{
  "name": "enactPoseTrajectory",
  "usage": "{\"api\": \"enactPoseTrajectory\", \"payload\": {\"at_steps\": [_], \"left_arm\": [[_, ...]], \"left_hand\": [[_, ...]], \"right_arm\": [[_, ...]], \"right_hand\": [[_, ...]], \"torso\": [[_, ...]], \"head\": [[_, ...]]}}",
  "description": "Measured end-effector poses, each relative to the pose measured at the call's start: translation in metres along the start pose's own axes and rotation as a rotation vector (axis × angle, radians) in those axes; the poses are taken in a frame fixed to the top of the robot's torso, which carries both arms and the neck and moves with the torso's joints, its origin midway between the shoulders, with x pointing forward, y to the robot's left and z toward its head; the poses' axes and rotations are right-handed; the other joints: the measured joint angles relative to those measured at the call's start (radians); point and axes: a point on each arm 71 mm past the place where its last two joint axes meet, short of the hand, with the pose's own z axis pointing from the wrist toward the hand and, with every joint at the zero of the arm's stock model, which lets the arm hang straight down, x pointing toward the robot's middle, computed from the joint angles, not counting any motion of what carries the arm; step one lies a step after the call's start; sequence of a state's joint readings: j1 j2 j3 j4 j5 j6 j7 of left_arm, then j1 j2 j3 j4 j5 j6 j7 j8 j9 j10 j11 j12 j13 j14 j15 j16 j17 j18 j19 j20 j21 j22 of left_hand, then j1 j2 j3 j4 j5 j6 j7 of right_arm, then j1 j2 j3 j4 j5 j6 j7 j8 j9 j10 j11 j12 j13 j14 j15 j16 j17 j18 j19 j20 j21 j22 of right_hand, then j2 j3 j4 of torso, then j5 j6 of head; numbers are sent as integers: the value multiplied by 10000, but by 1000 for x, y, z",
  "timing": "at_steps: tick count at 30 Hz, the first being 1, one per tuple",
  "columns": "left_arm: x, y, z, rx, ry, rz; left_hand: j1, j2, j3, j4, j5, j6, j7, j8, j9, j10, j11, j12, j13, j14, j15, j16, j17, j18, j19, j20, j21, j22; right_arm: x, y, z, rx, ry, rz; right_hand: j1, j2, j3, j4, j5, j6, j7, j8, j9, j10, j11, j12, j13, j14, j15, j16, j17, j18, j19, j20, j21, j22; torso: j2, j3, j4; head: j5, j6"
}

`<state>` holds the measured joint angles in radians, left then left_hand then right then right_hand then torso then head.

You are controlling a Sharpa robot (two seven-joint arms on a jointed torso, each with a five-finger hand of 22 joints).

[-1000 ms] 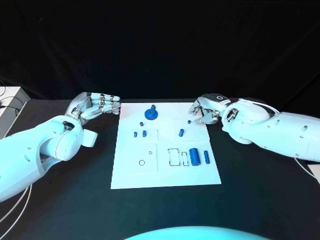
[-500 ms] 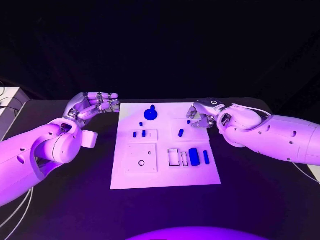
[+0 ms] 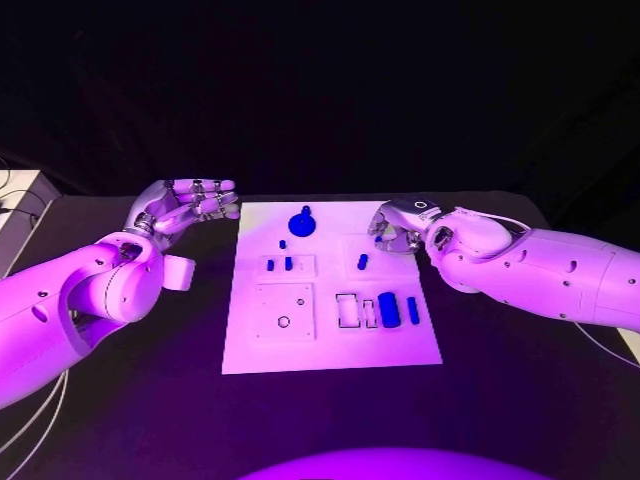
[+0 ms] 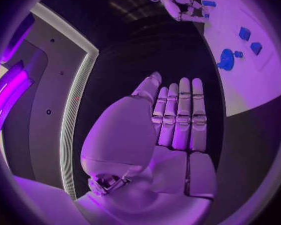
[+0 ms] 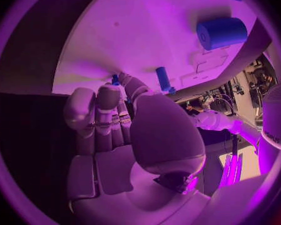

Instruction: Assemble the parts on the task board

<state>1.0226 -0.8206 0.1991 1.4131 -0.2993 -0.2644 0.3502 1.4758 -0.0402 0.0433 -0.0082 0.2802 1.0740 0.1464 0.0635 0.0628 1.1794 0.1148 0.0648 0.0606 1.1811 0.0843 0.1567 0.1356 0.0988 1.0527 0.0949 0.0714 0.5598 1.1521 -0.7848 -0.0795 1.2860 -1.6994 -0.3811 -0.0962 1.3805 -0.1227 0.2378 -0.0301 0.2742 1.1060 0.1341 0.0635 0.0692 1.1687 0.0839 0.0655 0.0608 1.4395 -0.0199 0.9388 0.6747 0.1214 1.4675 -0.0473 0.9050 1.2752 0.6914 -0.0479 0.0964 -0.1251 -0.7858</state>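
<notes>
The black desk (image 3: 118,400) carries the white task board (image 3: 327,345) at its middle, between the 2 arms. The left hand (image 3: 190,205) hangs just off the board's far left corner, fingers (image 4: 178,117) straight and pressed side by side, holding nothing. The right hand (image 3: 400,228) sits over the board's far right corner, fingers (image 5: 103,105) curled in toward the surface; whether they pinch a small part I cannot tell, though a small blue tip shows right at the fingertips in the right wrist view.

On the board, the round blue knob (image 3: 303,225) stands near the far edge. The thick blue cylinder (image 3: 389,310) lies near the right edge with a thin blue bar (image 3: 412,311) beside it and outlined slots just left of them. A short blue peg (image 3: 362,263) lies near the middle, and 2 small blue blocks (image 3: 278,265) sit left of it.

Judging by the loose pieces and the open slots and holes, assembly looks barely begun; most parts seem left to seat.
</notes>
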Motion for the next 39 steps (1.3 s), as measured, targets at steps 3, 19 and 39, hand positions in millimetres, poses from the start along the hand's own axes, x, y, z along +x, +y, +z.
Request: {"api": "enactPoseTrajectory", "payload": {"at_steps": [3,19,39], "left_arm": [[-1,0,0,-6,-17,-4],[-4,0,-2,-54,-80,21],[-6,0,-3,-127,-113,51]], "left_hand": [[0,0,0,0,0,0,0,0,0,-36,36,0,1,0,0,0,9,0,0,0,0,-44],[-38,-38,30,-30,0,-36,35,0,-1,-41,30,0,1,-37,36,0,16,0,0,0,1,-120],[-38,-38,139,-84,0,-36,34,0,-1,-107,33,0,2,-37,36,1,24,0,-1,0,2,-161]], "right_arm": [[1,0,0,6,27,16],[3,0,0,69,159,-12],[3,3,-2,-52,13,-176]], "right_hand": [[-17,-17,425,41,0,56,54,0,0,38,-1,0,0,0,0,54,-78,0,-13,13,-8,-69],[-358,43,1145,-168,340,336,-17,0,6,247,-69,-19,-17,-34,-36,266,-479,-46,-15,14,34,-310],[176,493,2365,-1157,-1232,987,-269,0,104,610,-38,-127,-37,-49,-127,656,-447,-153,-7,-70,573,-94]], "torso": [[3,0,-2],[-5,8,-7],[-16,1,-6]], "head": [[-3,-12],[-3,-126],[-49,-185]]}}
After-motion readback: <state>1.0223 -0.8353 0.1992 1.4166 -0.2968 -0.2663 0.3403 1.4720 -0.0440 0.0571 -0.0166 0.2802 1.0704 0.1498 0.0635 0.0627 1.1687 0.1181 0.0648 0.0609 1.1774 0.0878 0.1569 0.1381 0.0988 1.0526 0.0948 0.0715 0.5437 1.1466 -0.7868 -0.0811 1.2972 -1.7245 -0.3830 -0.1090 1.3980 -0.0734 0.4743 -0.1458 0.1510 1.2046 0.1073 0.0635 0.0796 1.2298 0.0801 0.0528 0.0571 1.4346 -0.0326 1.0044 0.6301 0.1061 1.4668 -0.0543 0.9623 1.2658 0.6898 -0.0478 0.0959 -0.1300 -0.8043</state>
